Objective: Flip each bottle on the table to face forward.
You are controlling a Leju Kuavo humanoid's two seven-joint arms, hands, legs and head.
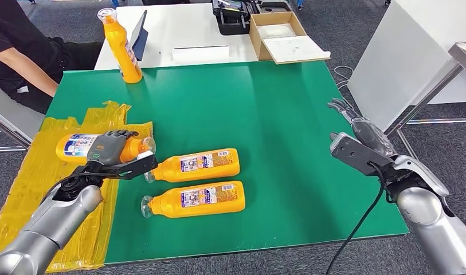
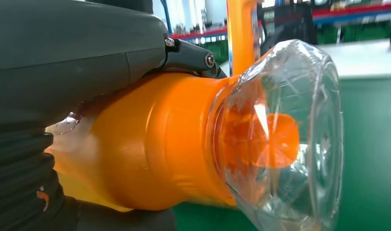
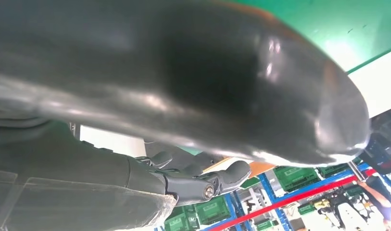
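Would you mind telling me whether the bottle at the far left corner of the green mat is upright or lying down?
Upright: the far bottle stands on its base on the green mat, clear cap uppermost.

The head camera looks down from high up over the green table [image 1: 265,114]. The left wrist camera sits very close to a held bottle [image 2: 155,154], seen in both. The right wrist camera looks up past its own hand [image 3: 183,91].

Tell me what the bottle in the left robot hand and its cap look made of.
Held bottle: probably glossy orange plastic, given its smooth sheen in the left wrist view. Cap: clear, likely hard plastic; the orange nozzle shows through.
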